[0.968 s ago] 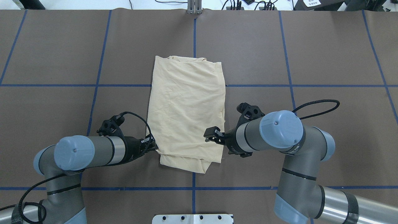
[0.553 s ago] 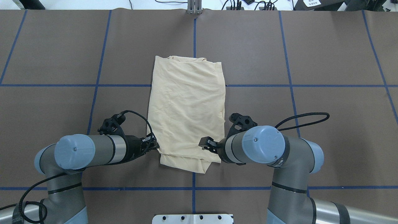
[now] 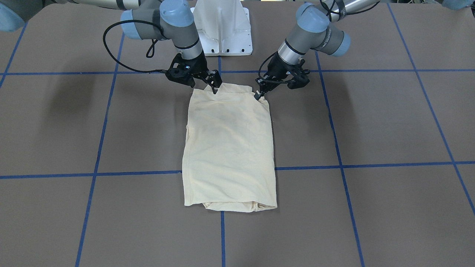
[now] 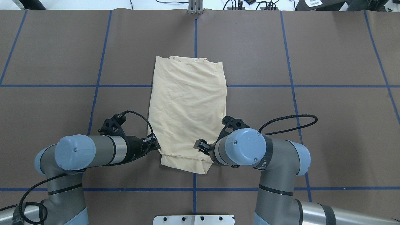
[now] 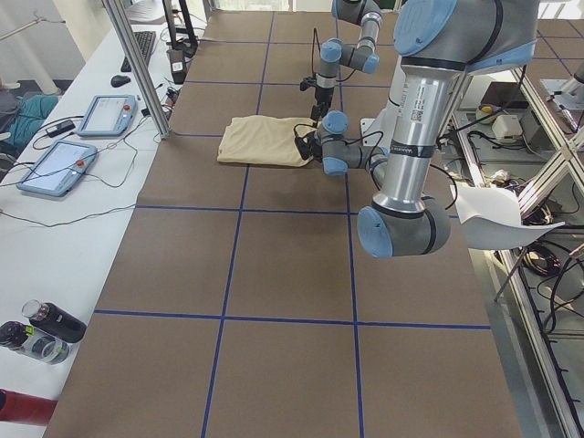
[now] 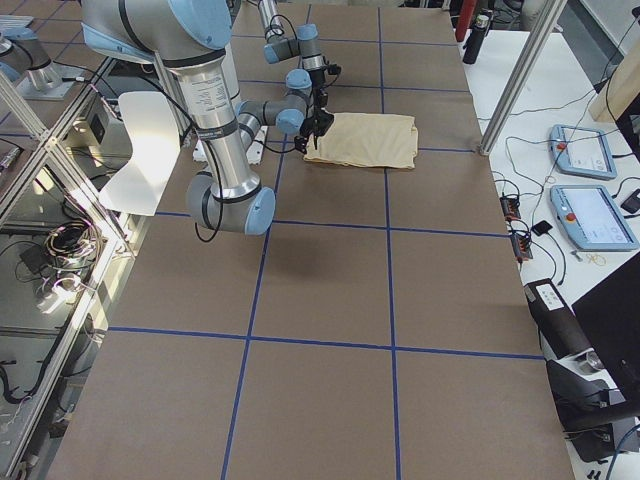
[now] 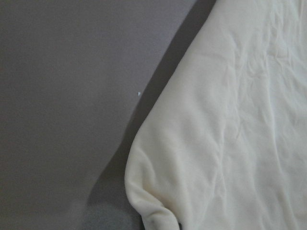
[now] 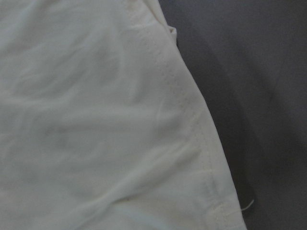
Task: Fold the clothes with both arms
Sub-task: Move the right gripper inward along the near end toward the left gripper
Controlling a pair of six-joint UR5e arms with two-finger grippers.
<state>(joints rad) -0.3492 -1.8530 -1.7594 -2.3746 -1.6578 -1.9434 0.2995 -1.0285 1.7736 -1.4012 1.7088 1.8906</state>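
Observation:
The pale cream-yellow shirt [image 4: 187, 109] lies folded into a long rectangle at the table's middle, with no print showing [image 3: 230, 148]. My left gripper [image 4: 155, 146] sits at the shirt's near left corner, fingers pinched together on the fabric edge [image 3: 257, 95]. My right gripper [image 4: 199, 144] hovers over the near right part of the shirt, tips pointing down at the cloth [image 3: 214, 89], and looks open. The left wrist view shows a rounded corner of the shirt [image 7: 230, 134]. A stitched hem of the shirt [image 8: 96, 120] runs down the right wrist view. No fingers show in either wrist view.
The brown table mat [image 4: 281, 62] is marked off by blue tape lines [image 4: 195, 37]. The white pedestal base [image 3: 222, 29] stands just behind the shirt's near end. Tablets, cables and bottles sit on a side bench [image 5: 82, 137].
My right arm has swung inward and toward the robot's base, bringing its gripper further over the near part of the shirt. The left arm and the shirt have not moved.

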